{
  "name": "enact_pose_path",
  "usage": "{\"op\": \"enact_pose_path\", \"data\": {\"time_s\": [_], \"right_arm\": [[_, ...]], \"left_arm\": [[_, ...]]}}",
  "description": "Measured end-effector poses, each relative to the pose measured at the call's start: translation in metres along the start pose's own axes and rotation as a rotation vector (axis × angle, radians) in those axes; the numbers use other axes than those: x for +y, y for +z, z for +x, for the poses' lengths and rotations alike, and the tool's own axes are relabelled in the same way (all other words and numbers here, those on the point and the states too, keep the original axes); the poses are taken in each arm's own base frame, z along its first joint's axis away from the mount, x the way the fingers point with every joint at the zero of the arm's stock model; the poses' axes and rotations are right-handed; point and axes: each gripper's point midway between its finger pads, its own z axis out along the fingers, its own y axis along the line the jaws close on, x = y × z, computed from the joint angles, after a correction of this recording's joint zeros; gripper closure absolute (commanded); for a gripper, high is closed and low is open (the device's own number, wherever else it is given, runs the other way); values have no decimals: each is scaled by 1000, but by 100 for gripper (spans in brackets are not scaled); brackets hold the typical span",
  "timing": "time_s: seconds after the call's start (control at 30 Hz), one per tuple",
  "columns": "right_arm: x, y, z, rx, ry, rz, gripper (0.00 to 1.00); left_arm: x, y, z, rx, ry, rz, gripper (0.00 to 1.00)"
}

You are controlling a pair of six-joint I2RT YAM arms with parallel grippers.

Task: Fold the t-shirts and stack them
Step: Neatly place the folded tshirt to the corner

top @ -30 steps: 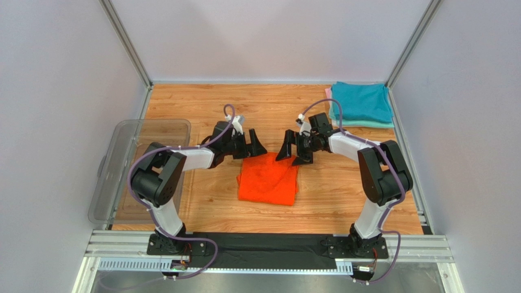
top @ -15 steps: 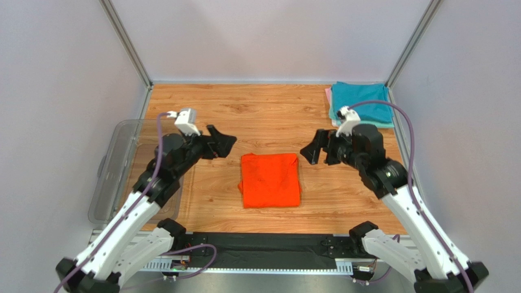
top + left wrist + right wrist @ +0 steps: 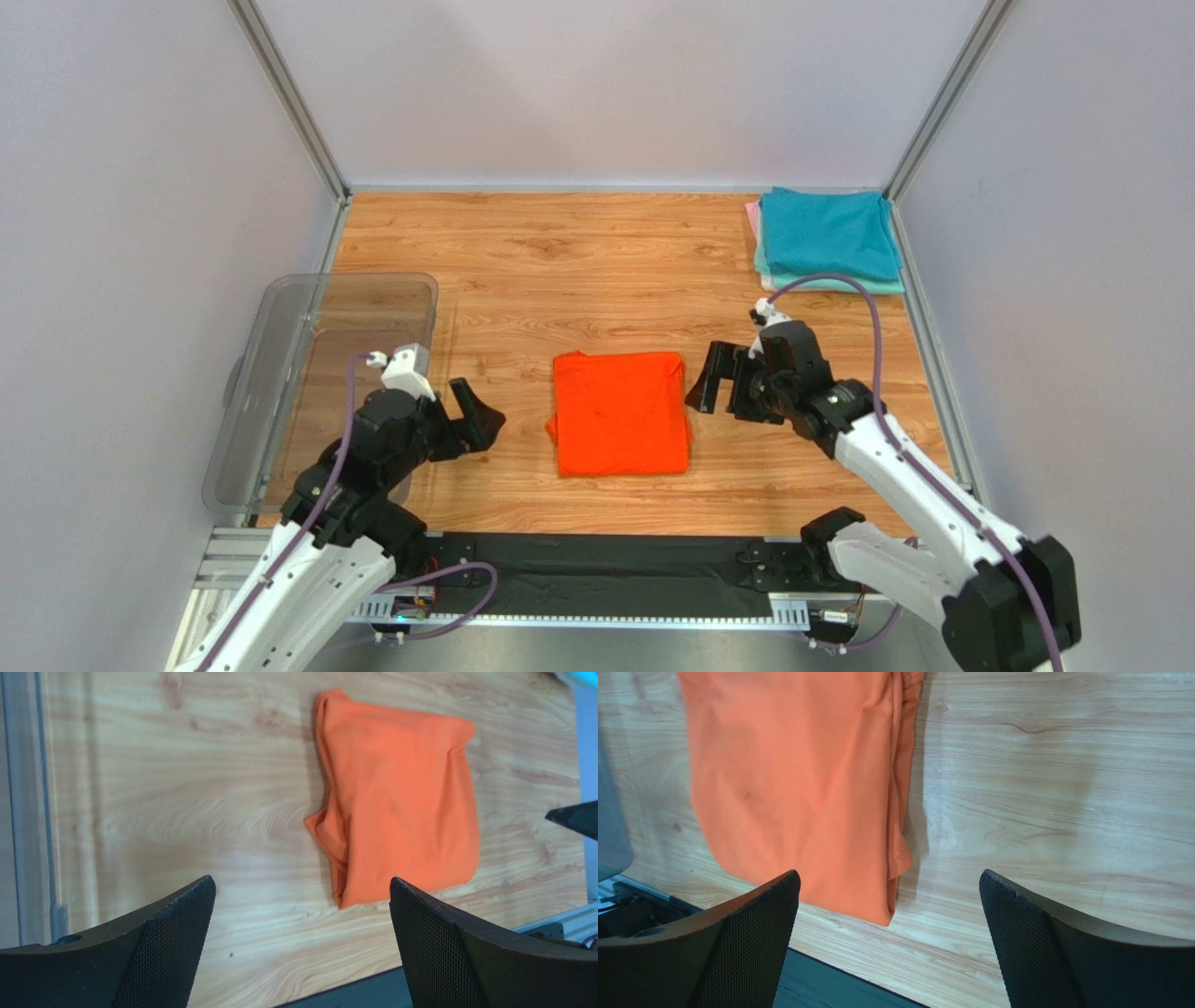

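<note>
A folded orange t-shirt is pictured lying flat at the middle of the wooden table. It is flanked by the left gripper and the right gripper, both with jaws spread wide and nothing gripped. The other t-shirts, teal uppermost, are stacked in the far right corner.

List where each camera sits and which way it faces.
Top external: above and behind the bases, looking down on the wooden table; both arms show.
Left wrist: on the left arm, looking down at the orange t-shirt; own open jaws below.
Right wrist: on the right arm, looking down at that shirt's edge; own open jaws below.
Shared: the orange t-shirt.
</note>
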Motion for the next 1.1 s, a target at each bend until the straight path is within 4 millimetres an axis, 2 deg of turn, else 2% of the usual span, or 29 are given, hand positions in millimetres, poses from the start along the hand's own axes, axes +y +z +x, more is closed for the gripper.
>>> {"op": "enact_pose_path", "data": {"time_s": [0.17, 0.2, 0.3, 0.5, 0.77, 1.03, 1.1], "right_arm": [[-7, 36, 5, 114, 20, 63, 4], [-7, 47, 4, 140, 27, 77, 6], [-6, 64, 4, 182, 32, 94, 12], [9, 94, 5, 227, 5, 115, 21], [16, 118, 19, 255, -20, 175, 34], [25, 129, 23, 220, -72, 239, 56], [27, 131, 24, 211, -81, 253, 66]], "left_arm": [[5, -13, -1, -40, -37, -2, 0], [6, -15, -2, -48, -45, -4, 0], [6, -16, -3, -60, -54, -5, 0], [7, -16, -3, -60, -58, -8, 0], [6, -16, -3, -58, -58, -5, 0], [5, -16, -2, -54, -58, 0, 0], [5, -16, -2, -53, -58, 2, 0]]}}
